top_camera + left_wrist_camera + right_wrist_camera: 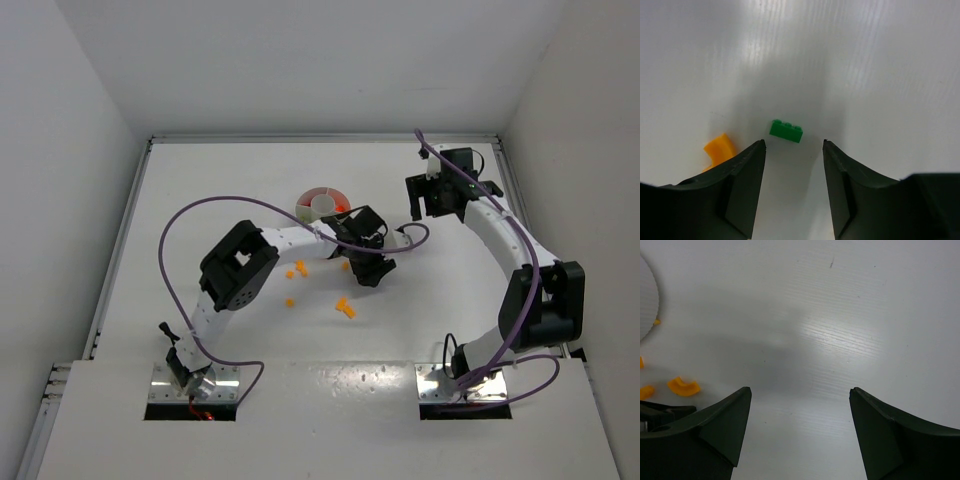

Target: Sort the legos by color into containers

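A small green lego lies on the white table just beyond the tips of my left gripper, which is open with nothing between its fingers. A curved orange lego sits beside the left finger. From above, the left gripper hovers right of several loose orange legos and below the round white dish, whose compartments are the containers; red shows in one. My right gripper stands open over bare table, right of the dish. In its own view it holds nothing.
More orange legos lie near the table's middle. In the right wrist view a curved orange piece and the dish edge show at far left. White walls enclose the table at the back and on both sides.
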{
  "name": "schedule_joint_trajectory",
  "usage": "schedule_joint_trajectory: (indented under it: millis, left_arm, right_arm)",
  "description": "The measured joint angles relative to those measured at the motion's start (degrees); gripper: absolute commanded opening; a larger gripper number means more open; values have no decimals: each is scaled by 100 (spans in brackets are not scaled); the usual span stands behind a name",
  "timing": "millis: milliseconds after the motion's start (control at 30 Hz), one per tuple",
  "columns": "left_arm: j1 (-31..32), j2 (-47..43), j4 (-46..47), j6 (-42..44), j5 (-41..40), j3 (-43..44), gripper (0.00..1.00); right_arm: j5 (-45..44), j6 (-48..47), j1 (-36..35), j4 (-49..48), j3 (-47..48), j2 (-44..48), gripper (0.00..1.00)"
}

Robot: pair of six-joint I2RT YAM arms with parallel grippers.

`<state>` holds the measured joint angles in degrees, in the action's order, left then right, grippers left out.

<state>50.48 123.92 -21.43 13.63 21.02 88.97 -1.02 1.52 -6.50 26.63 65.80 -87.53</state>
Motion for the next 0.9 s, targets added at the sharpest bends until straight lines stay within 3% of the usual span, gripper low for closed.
schedule_joint_trajectory:
  millis: [167,267,533,733,900]
  left_arm:
    - [9,11,96,-603,-245,13,55]
    - [63,11,146,-955,-529,26,63]
    - [295,11,238,-1600,-1285,39,66]
    - [328,57,295,-1917,-1569,81,50]
    - [411,76,350,-2063,-1812,83,48]
  right_arm:
    - [2,0,0,0,0,0,80]
    - [4,0,0,0,0,0,80]
    - [7,0,0,-2,-9,4,80]
    - [7,0,0,-2,-48,26,80]
    - [4,0,0,-2,-48,28,80]
